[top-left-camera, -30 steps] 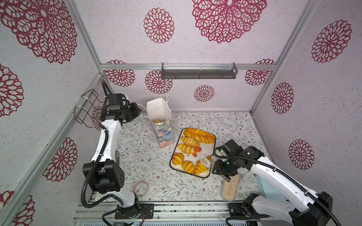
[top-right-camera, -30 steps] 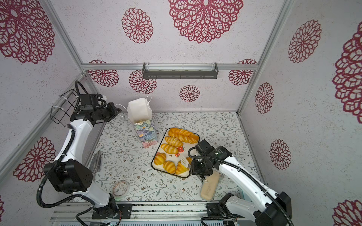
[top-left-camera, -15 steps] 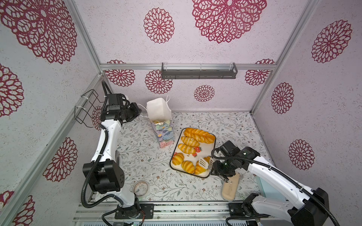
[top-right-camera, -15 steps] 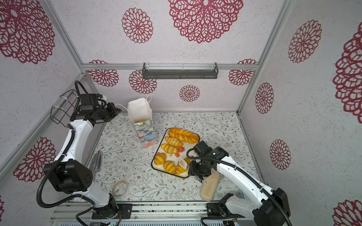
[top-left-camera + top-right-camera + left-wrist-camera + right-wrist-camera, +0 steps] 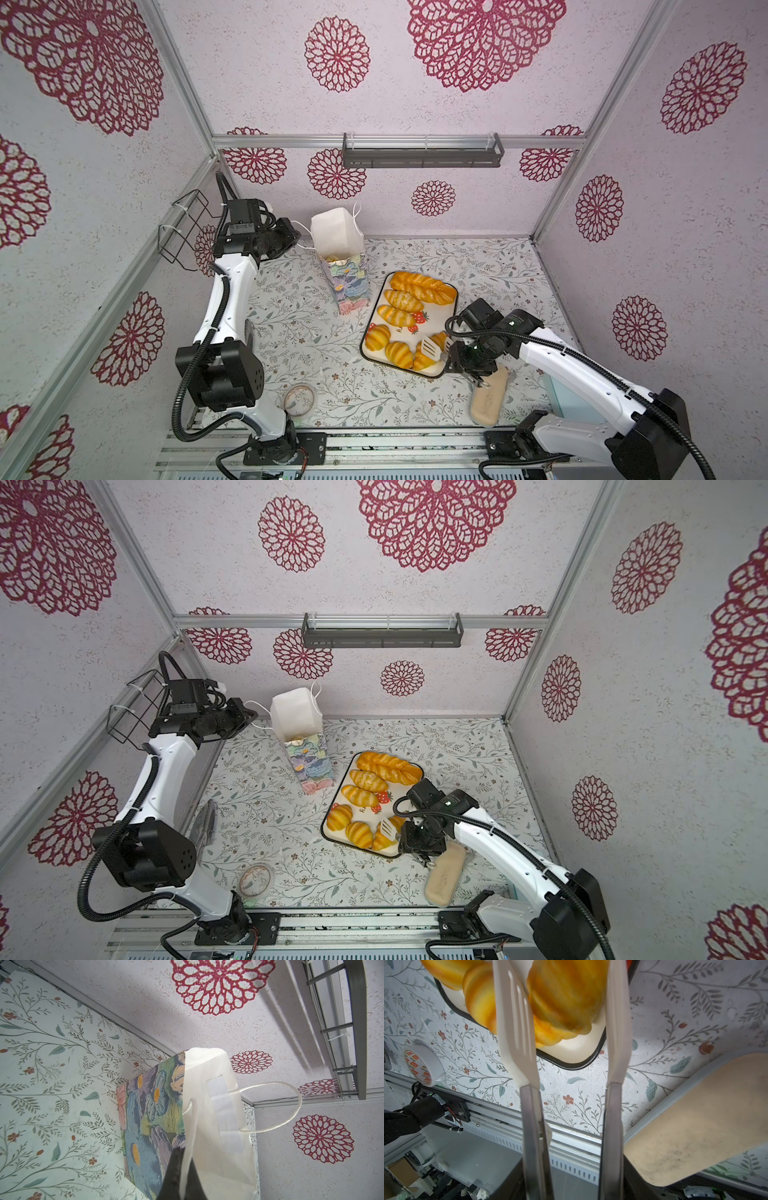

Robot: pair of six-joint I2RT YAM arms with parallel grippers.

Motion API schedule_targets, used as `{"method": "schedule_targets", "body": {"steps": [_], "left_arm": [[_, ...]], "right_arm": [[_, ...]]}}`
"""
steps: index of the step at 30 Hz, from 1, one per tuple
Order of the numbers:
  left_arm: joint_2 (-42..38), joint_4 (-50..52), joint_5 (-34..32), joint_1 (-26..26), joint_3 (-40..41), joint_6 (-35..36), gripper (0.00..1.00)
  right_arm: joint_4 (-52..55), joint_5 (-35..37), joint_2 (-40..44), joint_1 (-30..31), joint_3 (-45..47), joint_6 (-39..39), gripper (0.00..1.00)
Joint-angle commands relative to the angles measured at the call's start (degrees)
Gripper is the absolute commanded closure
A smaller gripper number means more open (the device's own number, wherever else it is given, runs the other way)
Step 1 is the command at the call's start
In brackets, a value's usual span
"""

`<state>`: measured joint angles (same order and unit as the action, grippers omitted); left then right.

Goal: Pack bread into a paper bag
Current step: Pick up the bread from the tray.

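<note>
At the near edge of the floral-patterned bench (image 5: 316, 340) lie a roll of white tape (image 5: 300, 400) and, further right, a pale beige oblong block (image 5: 490, 395). Over the far end of that block the right jaws are closed partway on a pair of steel tongs with white slotted heads (image 5: 430, 348). The two heads stand on either side of a glossy golden croissant (image 5: 566, 997) in the near right corner of a cream, black-rimmed tray (image 5: 434, 316). The other bread (image 5: 397, 316) lies on that tray too, with the long twisted loaf (image 5: 422, 286) at its far end. Just beside the tray's far left corner stands the tall paper bag with pastel painted flowers (image 5: 348, 284), its mouth open and a golden scrap showing deep inside. Farther back, the left jaws are pinched tight on its white cord handle (image 5: 192, 1126).
</note>
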<state>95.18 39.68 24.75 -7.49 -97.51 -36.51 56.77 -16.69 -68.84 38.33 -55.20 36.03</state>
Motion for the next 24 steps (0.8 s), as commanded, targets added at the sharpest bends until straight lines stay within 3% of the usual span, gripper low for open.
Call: {"method": "schedule_targets", "body": {"steps": [1,11,19,24], "left_arm": [[0.2,-0.8,-0.2,0.0,0.5,0.4,1.0],[0.3,-0.8,-0.2,-0.2,0.5,0.4,1.0],[0.4,-0.8,-0.2,-0.1,0.5,0.4,1.0],[0.3,-0.8,-0.2,-0.2,0.6,0.5,1.0]], "right_arm": [[-0.6,-0.4,-0.2,0.4,-0.9,-0.6,0.44],[-2.0,-0.4,-1.7,0.6,-0.9,-1.0,0.45],[-0.4,1.8,-0.8,0.6,-2.4,-1.3,0.64],[0.1,3.4,0.3,0.5,-3.2,-1.3,0.7]]}}
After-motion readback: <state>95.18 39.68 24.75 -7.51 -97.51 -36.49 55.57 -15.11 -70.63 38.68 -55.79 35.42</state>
